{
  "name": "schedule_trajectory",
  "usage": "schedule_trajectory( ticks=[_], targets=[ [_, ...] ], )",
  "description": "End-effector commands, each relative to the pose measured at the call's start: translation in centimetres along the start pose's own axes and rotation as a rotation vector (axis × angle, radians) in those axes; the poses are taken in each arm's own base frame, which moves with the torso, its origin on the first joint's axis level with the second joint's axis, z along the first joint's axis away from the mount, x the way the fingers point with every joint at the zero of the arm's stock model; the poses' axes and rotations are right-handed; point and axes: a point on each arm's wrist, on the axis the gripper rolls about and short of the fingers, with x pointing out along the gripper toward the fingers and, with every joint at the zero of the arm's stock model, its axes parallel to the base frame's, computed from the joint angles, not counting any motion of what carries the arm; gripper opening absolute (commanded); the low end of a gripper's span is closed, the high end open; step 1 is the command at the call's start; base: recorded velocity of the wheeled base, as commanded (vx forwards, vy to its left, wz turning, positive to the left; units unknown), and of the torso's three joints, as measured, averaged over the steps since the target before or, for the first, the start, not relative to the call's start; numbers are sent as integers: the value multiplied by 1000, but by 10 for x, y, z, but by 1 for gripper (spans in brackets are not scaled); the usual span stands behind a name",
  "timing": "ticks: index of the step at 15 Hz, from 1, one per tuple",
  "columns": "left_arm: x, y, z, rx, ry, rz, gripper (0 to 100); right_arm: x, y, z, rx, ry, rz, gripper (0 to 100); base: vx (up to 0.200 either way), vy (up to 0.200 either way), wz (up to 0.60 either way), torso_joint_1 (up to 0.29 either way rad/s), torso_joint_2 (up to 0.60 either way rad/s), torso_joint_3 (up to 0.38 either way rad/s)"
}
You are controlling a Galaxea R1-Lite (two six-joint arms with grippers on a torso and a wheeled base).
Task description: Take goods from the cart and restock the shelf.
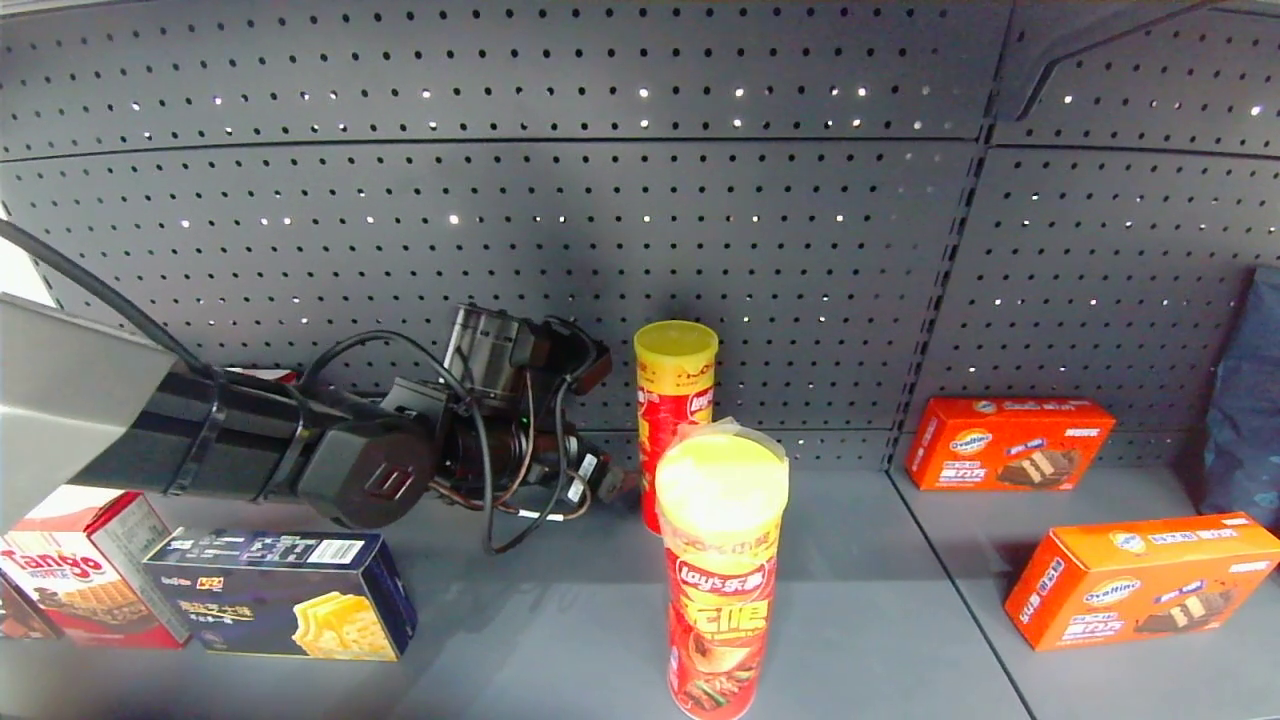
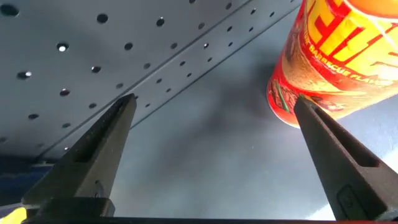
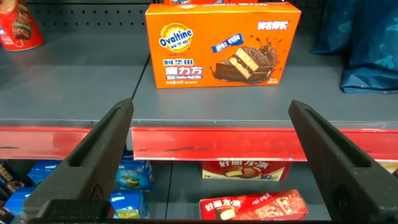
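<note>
Two red chip cans with yellow lids stand upright mid-shelf, a back can (image 1: pixel 676 400) near the pegboard and a front can (image 1: pixel 722 570) closer to me. My left gripper (image 1: pixel 612 483) lies low on the shelf just left of the back can's base. In the left wrist view the left gripper (image 2: pixel 214 102) is open and holds nothing, and the chip can (image 2: pixel 329 56) stands beside one finger (image 2: pixel 336 162), not between the two. My right gripper (image 3: pixel 211 107) is open and holds nothing, out in front of the shelf edge, facing an orange chocolate box (image 3: pixel 221 46).
Two orange boxes (image 1: pixel 1010 430) (image 1: pixel 1140 580) lie on the right shelf section, with a dark blue bag (image 1: pixel 1245 420) at the far right. A red wafer box (image 1: pixel 85 570) and a dark blue cracker box (image 1: pixel 285 595) sit front left. A red price strip (image 3: pixel 217 144) edges the shelf.
</note>
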Motion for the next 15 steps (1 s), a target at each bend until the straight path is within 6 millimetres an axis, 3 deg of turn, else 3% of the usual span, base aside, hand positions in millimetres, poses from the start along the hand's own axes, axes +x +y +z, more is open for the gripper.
schedule_trajectory(
  ticks=[1, 8, 12, 15],
  targets=[
    [6, -2, -1, -1, 6, -7, 100, 0, 0, 0, -1, 1, 1, 100, 0, 0, 0, 0, 0, 0],
    [6, -2, 0, -11, 4, -3, 100, 0, 0, 0, -1, 3, 1, 100, 0, 0, 0, 0, 0, 0],
    [-20, 7, 14, -18, -60, 34, 100, 0, 0, 0, -1, 1, 1, 100, 0, 0, 0, 0, 0, 0],
    [-60, 7, 19, -18, -105, 85, 100, 0, 0, 0, -1, 1, 0, 100, 0, 0, 0, 0, 0, 0]
  ],
)
